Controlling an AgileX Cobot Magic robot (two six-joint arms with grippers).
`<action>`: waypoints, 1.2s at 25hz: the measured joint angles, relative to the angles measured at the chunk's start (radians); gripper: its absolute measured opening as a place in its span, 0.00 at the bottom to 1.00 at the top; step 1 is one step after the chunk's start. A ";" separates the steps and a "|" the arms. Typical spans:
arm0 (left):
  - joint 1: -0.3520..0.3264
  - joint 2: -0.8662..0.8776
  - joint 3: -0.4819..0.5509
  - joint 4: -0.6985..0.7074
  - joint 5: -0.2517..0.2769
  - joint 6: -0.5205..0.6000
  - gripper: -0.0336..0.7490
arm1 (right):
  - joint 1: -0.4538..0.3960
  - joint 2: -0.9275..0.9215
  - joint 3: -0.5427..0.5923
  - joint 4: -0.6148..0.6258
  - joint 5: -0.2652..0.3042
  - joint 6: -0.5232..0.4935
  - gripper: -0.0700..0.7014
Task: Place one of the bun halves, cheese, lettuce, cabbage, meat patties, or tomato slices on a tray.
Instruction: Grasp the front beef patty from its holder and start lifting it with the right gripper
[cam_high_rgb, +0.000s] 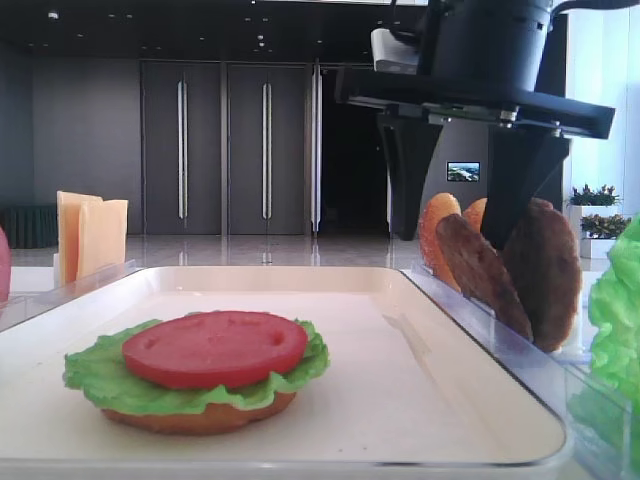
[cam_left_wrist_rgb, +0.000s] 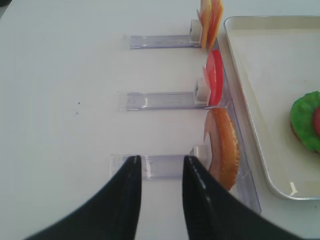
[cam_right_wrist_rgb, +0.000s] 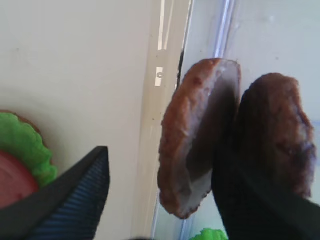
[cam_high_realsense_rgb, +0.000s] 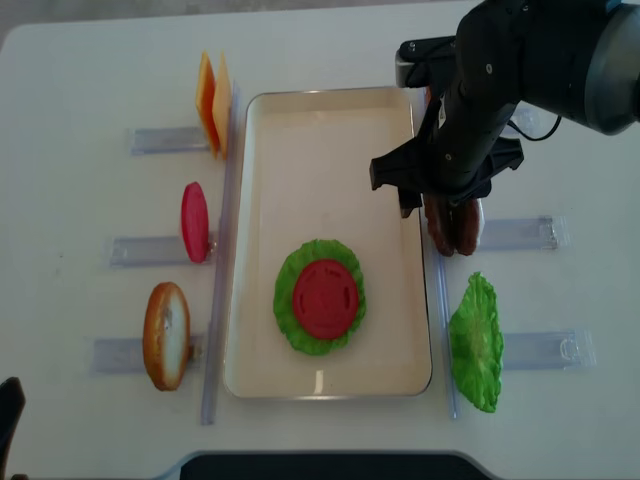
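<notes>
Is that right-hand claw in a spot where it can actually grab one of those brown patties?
Probably yes. The right gripper is open, one finger on each side of the nearer of the meat patties, which stands on edge beside the tray. Nothing blocks it.

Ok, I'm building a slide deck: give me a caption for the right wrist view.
Open right gripper straddling the nearer of two upright meat patties beside the tray.

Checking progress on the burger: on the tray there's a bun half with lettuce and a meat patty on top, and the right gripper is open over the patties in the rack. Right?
Not quite. A tomato slice, not a patty, tops the lettuce on the tray, as the exterior high view shows. Both meat patties stand in the rack, the open right gripper over them.
</notes>
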 joint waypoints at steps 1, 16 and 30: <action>0.000 0.000 0.000 0.000 0.000 0.000 0.32 | 0.000 0.005 0.000 0.000 -0.005 -0.002 0.68; 0.000 0.000 0.000 0.000 0.000 0.000 0.32 | -0.003 0.030 -0.001 -0.073 -0.030 -0.008 0.67; 0.000 0.000 0.000 0.000 0.000 0.000 0.32 | -0.003 0.030 -0.001 -0.098 -0.023 -0.008 0.53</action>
